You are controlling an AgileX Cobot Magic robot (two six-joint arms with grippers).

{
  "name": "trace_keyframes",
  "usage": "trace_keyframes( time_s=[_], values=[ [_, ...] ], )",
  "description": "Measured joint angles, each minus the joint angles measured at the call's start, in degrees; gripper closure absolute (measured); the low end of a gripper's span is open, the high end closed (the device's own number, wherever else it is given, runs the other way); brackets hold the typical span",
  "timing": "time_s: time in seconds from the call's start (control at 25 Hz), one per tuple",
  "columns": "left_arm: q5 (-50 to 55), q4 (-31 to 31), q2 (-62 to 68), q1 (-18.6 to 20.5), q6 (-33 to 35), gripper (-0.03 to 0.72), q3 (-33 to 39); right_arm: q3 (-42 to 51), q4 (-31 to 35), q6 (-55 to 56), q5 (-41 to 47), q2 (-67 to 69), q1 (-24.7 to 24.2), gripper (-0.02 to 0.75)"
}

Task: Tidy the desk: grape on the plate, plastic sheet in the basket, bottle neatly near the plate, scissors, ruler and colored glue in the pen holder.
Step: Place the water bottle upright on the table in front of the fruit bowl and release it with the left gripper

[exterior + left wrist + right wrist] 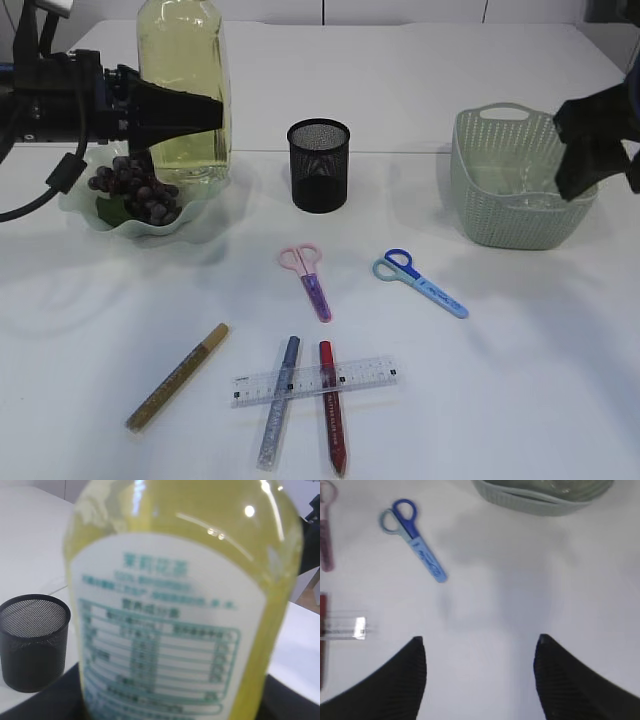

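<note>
Progress check, taking the pen holder (318, 165) as the landmark. Far left of it, the grapes (135, 190) already sit on the plate (85, 212), so that one looks done. Well right of it, the basket (515, 180) seems to have something clear and shiny inside, probably the plastic sheet, though I can't say for sure.

The bottle (182, 85) is the job in hand. The left gripper (195, 110) is clamped around its body left of the holder, right by the plate edge. Can't tell if the base is on the table or just off it.

Everything for the holder is still out. In front of it lie the pink scissors (308, 275) and, a bit right, the blue scissors (420, 280). Further forward the ruler (315, 382) lies across the blue glue (278, 415) and red glue (332, 420), with the gold glue (178, 378) off to the left. Holder looks empty from here.

The right gripper (480, 680) hangs by the basket with its jaws apart, nothing between them, just bare table underneath.

Only snag I can see: the ruler is stacked on two glue sticks, so lifting one could drag the others.
</note>
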Motion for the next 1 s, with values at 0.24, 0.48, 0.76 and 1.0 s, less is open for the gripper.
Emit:
trace_keyframes(
  time_s=[0.24, 0.48, 0.76, 1.0],
  values=[
    [0.0, 0.11, 0.0, 0.0, 0.0, 0.252, 0.0, 3.07, -6.15, 3.06, 2.61, 0.0, 0.0, 0.248],
    [-0.1, 0.11, 0.0, 0.0, 0.0, 0.252, 0.0, 10.26, -6.39, 3.43, 4.53, 0.0, 0.0, 0.258],
    [0.71, 0.11, 0.69, 0.09, 8.45, 0.252, 1.32, 12.95, -6.39, 3.57, 1.98, 0.0, 0.0, 0.26],
    [0.6, -3.09, 4.02, 0.09, 14.97, 0.253, 4.51, 13.17, -4.94, 3.57, -0.01, 0.0, 0.0, 0.26]
  ],
)
